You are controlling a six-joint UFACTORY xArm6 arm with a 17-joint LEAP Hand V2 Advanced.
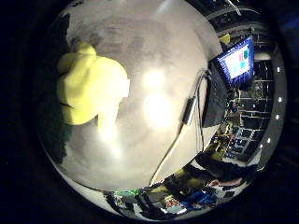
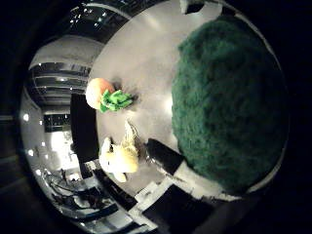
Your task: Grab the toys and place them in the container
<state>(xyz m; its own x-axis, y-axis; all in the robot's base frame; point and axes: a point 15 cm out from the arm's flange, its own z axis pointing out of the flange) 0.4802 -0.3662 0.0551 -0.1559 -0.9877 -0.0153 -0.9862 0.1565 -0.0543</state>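
Observation:
A dark green fuzzy thing (image 2: 224, 102) fills much of the thumb side view, so it is close under my palm. A black and white part of my hand (image 2: 168, 158) shows beside it. A bright yellow soft toy (image 1: 91, 86) lies on the grey table (image 1: 159, 56), touching the dark green fuzzy edge (image 1: 53, 135). Farther off on the table lie an orange toy with green leaves (image 2: 105, 96) and a cream plush toy (image 2: 119, 158). I see no container that I can name as such.
An open laptop (image 1: 236, 63) with a lit screen stands at the table's edge, with a small dark adapter (image 1: 189, 111) on the table beside it. A dark panel (image 2: 83, 126) stands behind the two far toys. Room clutter lies beyond the table.

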